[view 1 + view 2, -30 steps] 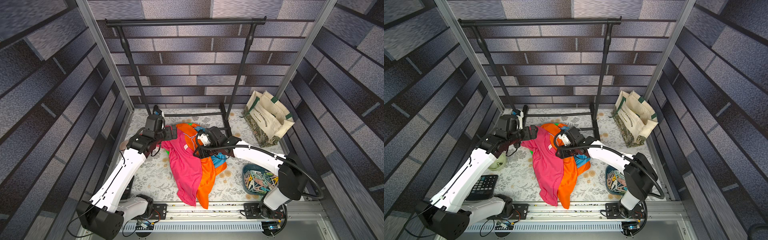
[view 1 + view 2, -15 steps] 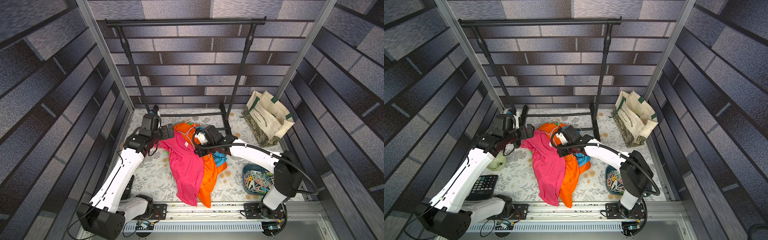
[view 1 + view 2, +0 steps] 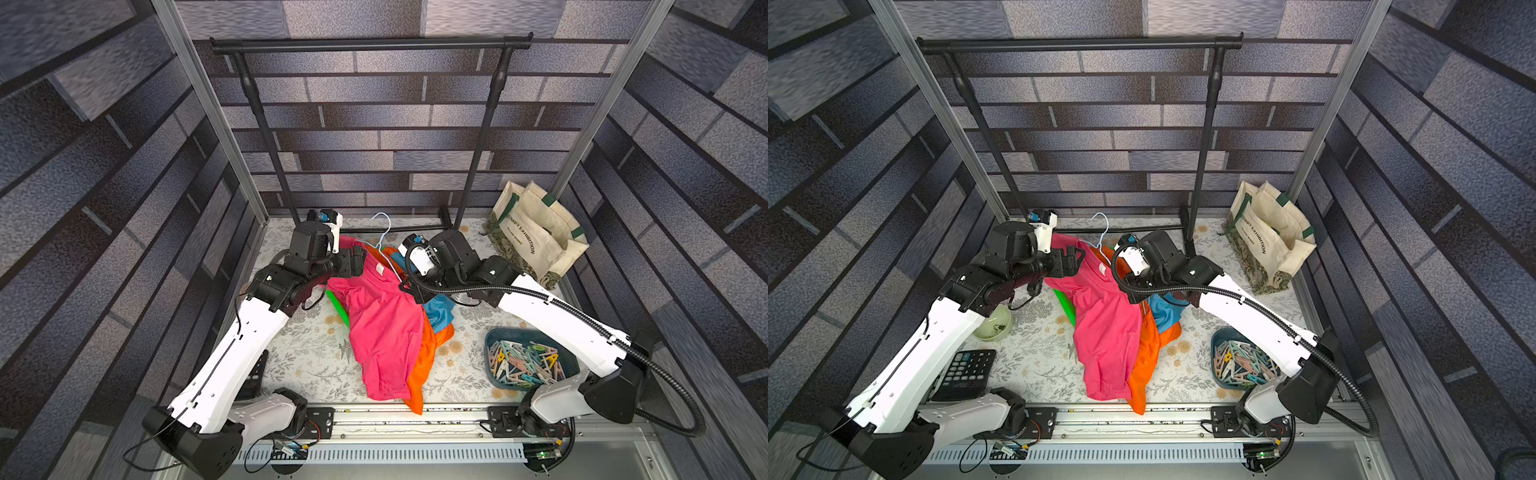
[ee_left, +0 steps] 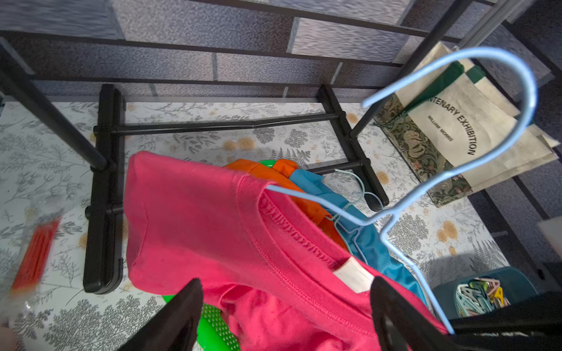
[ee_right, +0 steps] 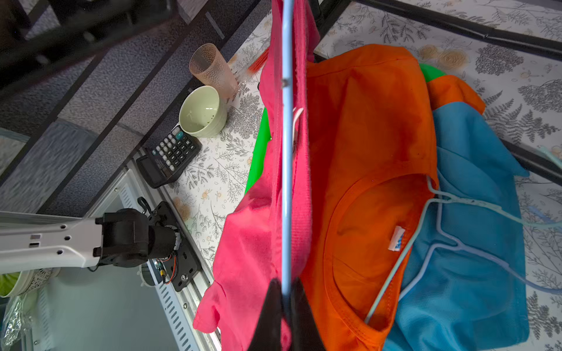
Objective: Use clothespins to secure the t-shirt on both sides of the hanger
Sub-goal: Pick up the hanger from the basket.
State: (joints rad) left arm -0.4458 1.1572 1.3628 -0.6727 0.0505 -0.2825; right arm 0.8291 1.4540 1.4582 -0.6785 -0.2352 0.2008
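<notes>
Nearest the front rail, on the robot's right, a dark teal plastic tub (image 3: 515, 333) holds the clothespins (image 3: 525, 365). They are small pastel pegs in pink, mint, pale blue, yellow and beige, heaped loosely on one another. On the left side a black desk calculator (image 3: 965, 374) lies flat. Just beyond it stands a pale green ceramic bowl (image 3: 994, 326) with a few dark specks inside.

At mid-table the bright pink cotton t-shirt (image 3: 382, 324) drapes down over an orange t-shirt (image 3: 424, 365) and a blue garment (image 3: 438, 313). Its upper part is lifted off the flowered tabletop. One arm of the pale blue wire hanger (image 5: 286, 182) goes in under the pink collar, and the other arm runs bare outside the cloth.

The right gripper (image 5: 284, 294) is pinched tight on that bare wire. The left gripper (image 4: 286, 316) stands wide, with one black finger on either side of the pink collar near its white label. Whether the fingers touch the cloth cannot be told.

Farther back the hanger's hook rises free in front of the black metal garment rack (image 3: 370, 43). In the far right corner sits a cream canvas tote bag with green handles (image 3: 536, 237). Its contents are hidden.
</notes>
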